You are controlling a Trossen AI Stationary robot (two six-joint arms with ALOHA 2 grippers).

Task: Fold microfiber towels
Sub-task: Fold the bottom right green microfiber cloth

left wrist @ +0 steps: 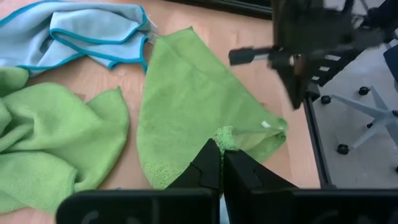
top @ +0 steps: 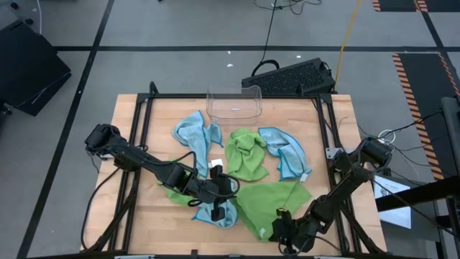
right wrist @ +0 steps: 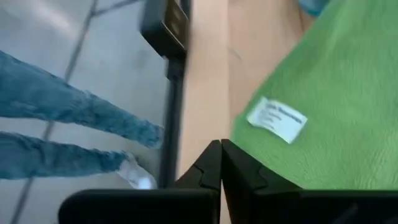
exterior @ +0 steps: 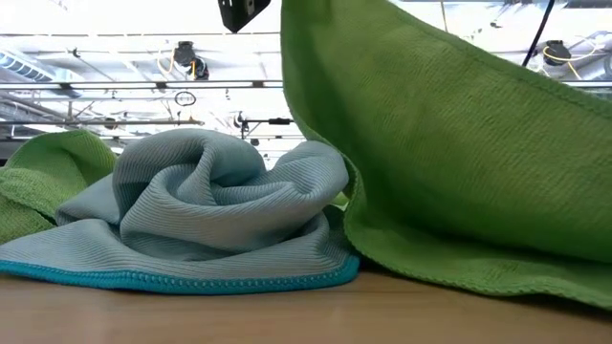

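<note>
Green towel (top: 269,205) near edge, right gripper (top: 277,232) closed above corner.

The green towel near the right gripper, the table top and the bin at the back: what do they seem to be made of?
Green towel: soft knit cloth, likely microfiber, matte; fine ribbed nap shows.
Table top: apparently wood, pale, with visible plank lines and smooth finish.
Bin: clear plastic, it seems; the table shows through its walls.
</note>
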